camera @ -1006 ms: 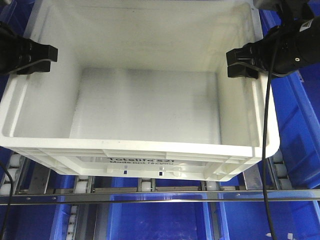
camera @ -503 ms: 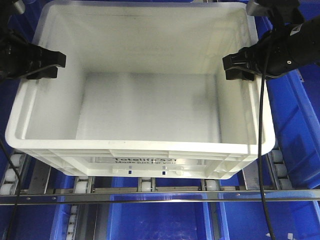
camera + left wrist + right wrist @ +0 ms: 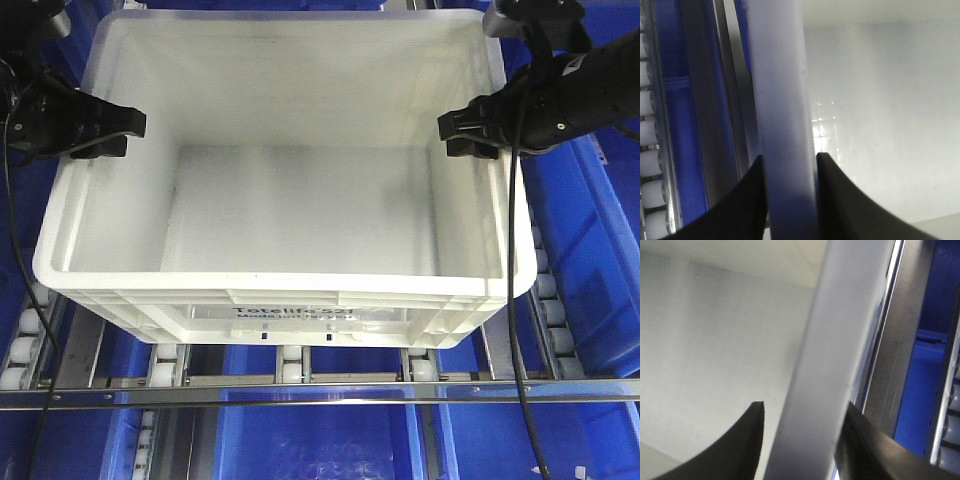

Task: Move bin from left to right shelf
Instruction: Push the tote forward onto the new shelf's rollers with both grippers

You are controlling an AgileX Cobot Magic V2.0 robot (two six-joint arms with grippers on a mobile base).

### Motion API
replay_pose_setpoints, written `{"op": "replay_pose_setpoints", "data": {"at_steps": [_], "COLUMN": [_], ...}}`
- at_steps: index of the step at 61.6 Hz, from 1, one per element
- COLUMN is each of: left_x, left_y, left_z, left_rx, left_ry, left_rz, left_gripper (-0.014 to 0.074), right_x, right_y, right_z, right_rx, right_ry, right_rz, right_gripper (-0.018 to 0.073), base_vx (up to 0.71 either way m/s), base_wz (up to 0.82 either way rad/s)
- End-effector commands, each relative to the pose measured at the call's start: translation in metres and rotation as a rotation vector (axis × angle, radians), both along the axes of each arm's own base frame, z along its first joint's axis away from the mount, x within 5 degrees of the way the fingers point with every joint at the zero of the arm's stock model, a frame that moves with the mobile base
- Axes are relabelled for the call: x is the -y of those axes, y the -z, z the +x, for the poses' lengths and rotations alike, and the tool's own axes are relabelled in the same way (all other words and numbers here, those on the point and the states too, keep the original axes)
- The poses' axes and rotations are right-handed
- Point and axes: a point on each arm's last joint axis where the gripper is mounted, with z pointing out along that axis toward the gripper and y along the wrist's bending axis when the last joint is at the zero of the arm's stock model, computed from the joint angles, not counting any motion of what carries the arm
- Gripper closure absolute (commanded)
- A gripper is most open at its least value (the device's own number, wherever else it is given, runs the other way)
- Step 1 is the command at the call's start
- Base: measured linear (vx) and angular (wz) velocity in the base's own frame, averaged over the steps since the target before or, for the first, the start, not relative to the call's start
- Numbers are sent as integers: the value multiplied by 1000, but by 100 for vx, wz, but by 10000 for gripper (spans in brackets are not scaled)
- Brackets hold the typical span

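Two grippers, the left gripper [image 3: 125,132] at the frame's left edge and the right gripper [image 3: 462,133] at its right, each clamp a side rim of the one white bin [image 3: 290,300], which fills the middle above the roller rails [image 3: 290,372]. The carry looks under way; next comes an even lowering onto the roller rails, both grips kept level.

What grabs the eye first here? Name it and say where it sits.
The big white bin fills the middle of the front view, empty, over the roller rails. The left gripper and the right gripper each pinch a side rim, one finger inside and one outside. Blue bins surround it.
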Motion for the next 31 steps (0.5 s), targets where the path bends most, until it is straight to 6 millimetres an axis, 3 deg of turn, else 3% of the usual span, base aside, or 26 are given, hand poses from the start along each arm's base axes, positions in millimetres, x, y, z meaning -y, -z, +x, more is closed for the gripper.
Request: {"op": "replay_pose_setpoints", "data": {"at_steps": [1, 22, 31], "left_x": [4, 5, 5], "left_y": [-25, -21, -19], "left_z": [1, 4, 7], "left_rx": [143, 135, 138], "left_ry": [19, 16, 15], "left_rz": [-36, -37, -36], "left_gripper": [601, 596, 552], "right_x": [-1, -2, -2], "right_y": [-32, -30, -30], "right_z": [6, 9, 9], "right_rx": [207, 214, 222], "right_ry": [25, 32, 16], "right_rz": [48, 53, 40], "right_gripper": [564, 562, 538], "base_vx": [0, 0, 0], "base_wz": [0, 0, 0]}}
